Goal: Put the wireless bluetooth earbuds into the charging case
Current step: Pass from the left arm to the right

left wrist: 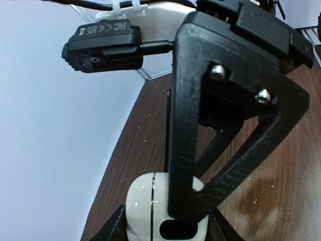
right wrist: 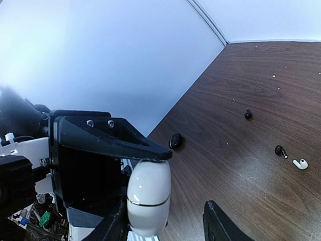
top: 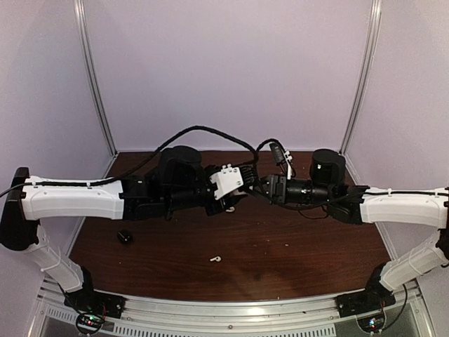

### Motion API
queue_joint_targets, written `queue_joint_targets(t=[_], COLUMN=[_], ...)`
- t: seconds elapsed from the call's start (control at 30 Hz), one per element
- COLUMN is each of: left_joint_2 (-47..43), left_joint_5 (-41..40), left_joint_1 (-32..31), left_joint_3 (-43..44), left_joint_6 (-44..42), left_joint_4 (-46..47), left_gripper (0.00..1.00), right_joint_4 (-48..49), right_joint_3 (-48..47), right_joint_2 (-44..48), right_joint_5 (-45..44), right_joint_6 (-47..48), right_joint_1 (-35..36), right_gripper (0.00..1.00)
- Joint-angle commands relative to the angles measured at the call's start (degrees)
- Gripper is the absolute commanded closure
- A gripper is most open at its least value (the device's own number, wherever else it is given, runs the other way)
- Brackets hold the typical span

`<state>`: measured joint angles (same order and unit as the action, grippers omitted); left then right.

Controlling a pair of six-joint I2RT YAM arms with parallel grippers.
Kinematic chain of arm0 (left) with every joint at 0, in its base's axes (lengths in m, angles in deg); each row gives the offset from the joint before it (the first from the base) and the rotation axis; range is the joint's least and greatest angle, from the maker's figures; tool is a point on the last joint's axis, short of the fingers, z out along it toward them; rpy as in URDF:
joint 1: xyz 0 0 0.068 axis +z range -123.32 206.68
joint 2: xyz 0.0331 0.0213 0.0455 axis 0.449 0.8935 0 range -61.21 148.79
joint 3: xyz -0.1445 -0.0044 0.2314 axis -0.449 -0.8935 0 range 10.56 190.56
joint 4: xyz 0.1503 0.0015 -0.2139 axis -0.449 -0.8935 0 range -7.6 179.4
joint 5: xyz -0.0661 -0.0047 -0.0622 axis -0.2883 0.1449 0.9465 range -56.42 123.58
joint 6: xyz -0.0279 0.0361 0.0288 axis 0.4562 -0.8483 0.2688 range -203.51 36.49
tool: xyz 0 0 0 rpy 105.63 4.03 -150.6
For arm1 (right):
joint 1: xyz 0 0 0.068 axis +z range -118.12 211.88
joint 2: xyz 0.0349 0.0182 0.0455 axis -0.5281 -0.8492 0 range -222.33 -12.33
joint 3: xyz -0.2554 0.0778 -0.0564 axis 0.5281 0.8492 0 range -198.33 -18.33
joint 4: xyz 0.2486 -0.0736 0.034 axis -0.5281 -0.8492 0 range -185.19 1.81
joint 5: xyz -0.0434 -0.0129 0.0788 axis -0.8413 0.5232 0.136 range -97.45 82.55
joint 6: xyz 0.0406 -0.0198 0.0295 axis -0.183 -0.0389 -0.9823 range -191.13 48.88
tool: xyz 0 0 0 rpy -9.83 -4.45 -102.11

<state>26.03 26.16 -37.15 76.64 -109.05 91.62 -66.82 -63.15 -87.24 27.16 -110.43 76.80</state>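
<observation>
White earbud (right wrist: 300, 163): light, glossy, slippery; pinch its stem.
Left end effector (left wrist: 164, 230): clamped on white charging case (left wrist: 146, 203).
Right end effector (right wrist: 168, 226): half open.

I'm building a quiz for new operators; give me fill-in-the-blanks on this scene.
The charging case held in the air is ___ in colour. The right gripper has its jaws ___. The right wrist view shows ___ black earbuds on the table. Missing: white; open; two.
</observation>
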Motion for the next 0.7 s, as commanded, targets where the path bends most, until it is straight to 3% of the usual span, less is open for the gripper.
queue_joint_targets(t=[0.0, 0.23, 0.53, 0.67], left_joint_2=[1.2, 1.5, 1.5, 1.3], left_joint_5=[-1.1, -2.3, -3.7, -4.2], left_joint_1=[-0.6, -0.7, -0.7, -0.7], left_joint_3=[1.9, 2.2, 1.7, 1.3], left_joint_6=[-0.9, -1.3, -1.7, -2.0], left_joint_4=[4.5, 5.3, 6.4, 6.8], left_gripper=[0.60, 0.60, 0.60, 0.60], right_joint_4=[2.8, 3.9, 3.6, 3.0], right_joint_3=[-2.9, -3.6, -3.0, -2.9], right_joint_2=[-1.3, -3.4, -4.4, -4.3], right_joint_5=[0.0, 1.7, 1.7, 1.6], right_joint_6=[-0.1, -0.4, -0.3, 0.3], right_joint_1=[0.8, 1.2, 1.7, 1.7], right_gripper=[0.52, 0.69, 0.66, 0.75])
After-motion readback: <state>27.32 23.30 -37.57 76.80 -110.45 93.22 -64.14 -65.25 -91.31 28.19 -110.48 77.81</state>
